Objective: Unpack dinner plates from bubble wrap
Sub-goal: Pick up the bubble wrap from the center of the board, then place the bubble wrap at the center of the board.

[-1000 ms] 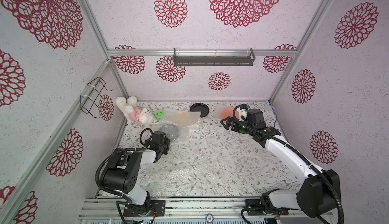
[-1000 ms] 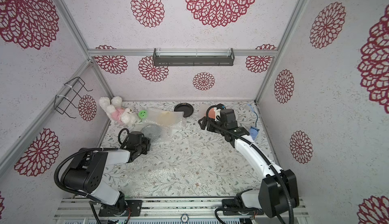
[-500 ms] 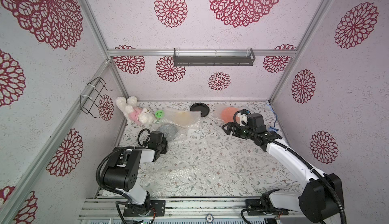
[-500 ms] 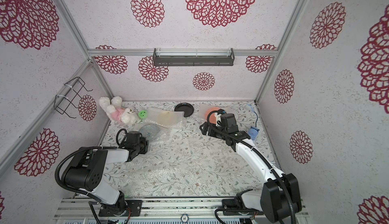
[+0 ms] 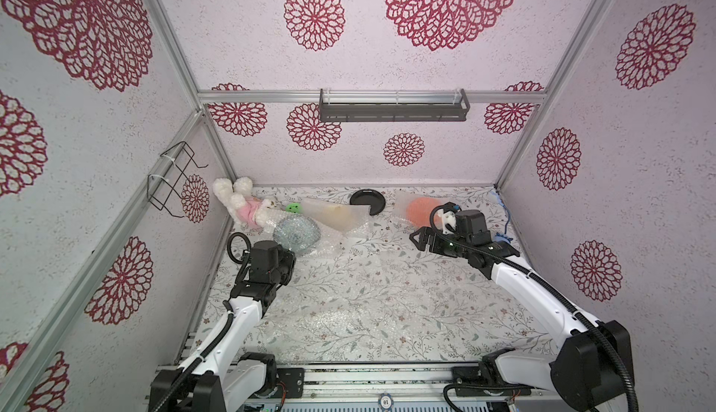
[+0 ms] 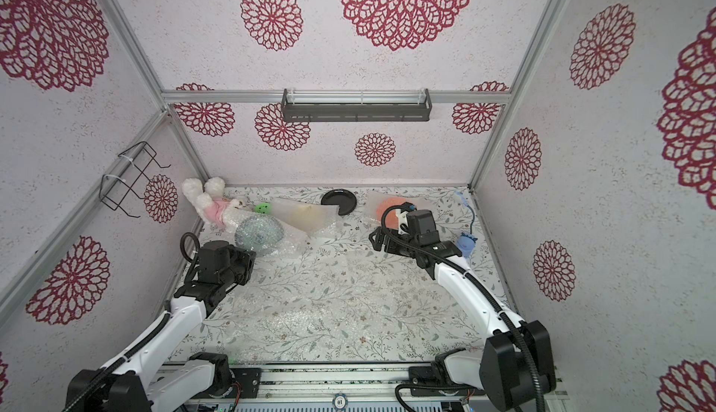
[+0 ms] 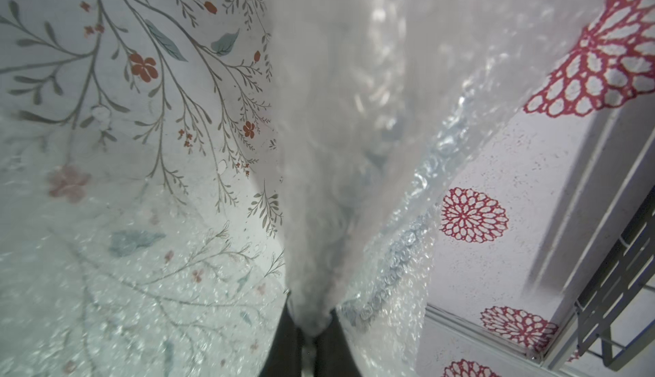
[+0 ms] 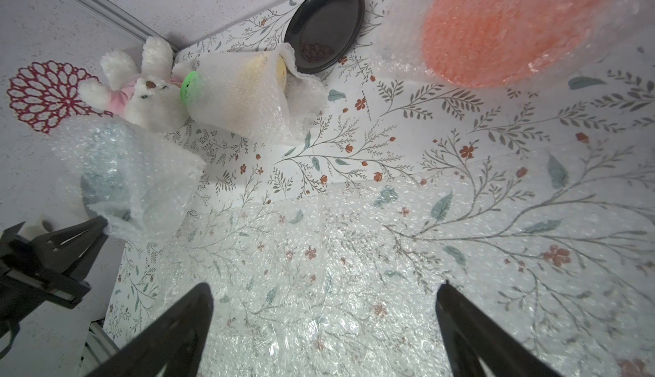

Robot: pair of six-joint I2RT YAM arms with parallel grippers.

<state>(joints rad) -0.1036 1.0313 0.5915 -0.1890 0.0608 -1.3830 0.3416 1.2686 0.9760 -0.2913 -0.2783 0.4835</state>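
Both top views: black plate (image 5: pixel 367 201) lies bare at the back of the bench (image 5: pixel 387 274), and one loose sheet (image 5: pixel 341 317) lies flat near the front. The orange plate (image 5: pixel 420 209), cream plate (image 5: pixel 333 215) and blue-green plate (image 5: pixel 296 234) are wrapped. I judge one of four done. Right pincer (image 5: pixel 420 239) gapes empty near the orange plate.

Left wrist: left pincer (image 7: pixel 313 324) is clamped on a bunched fold of bubble wrap (image 7: pixel 329 180). The plate behind it is blurred.

Right wrist: the orange plate is cut off at the frame edge. The cream plate's flowers are unreadable through its wrap.

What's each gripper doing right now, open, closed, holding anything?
Left gripper: closed on the bubble wrap around the blue-green plate.
Right gripper: open, holding nothing.
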